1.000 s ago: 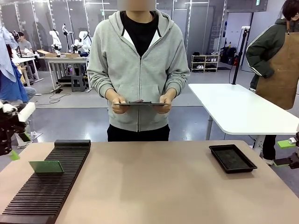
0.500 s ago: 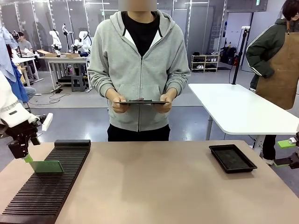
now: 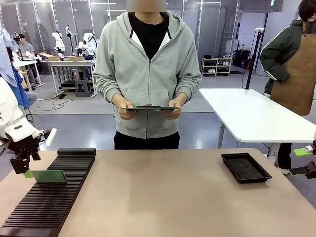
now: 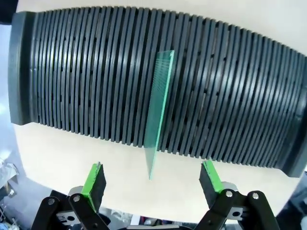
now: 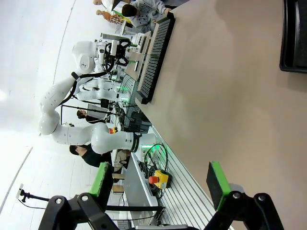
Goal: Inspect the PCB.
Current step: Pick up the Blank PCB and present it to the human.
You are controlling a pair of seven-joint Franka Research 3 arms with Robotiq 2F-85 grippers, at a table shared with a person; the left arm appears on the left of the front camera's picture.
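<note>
- Left gripper (image 3: pixel 25 171): I see it at the left edge of the slotted rack (image 3: pixel 54 197), just beside the left end of the PCB (image 3: pixel 49 176). From the front view I cannot tell whether a pad touches the board.
- Left wrist view: the left gripper's (image 4: pixel 151 166) jaws stand wide apart. The PCB (image 4: pixel 158 115) stands on edge in one slot of the rack (image 4: pixel 230 96), and its thin green edge runs toward the gap between the pads. There is open room on both sides, and neither pad touches it.
- The slots on either side of the board are free.
- Right gripper (image 3: pixel 302 162): it hovers off the table's (image 3: pixel 173 197) right edge, beyond the black tray (image 3: pixel 245 168), jaws apart and holding nothing. In its own view, the right gripper (image 5: pixel 158 171) frames a slatted metal frame and an emergency-stop box past the table edge.
- The tabletop between rack and tray is open.
- At the far edge, a person holds a dark tablet (image 3: pixel 148 108) level in both hands, above and clear of the table.
</note>
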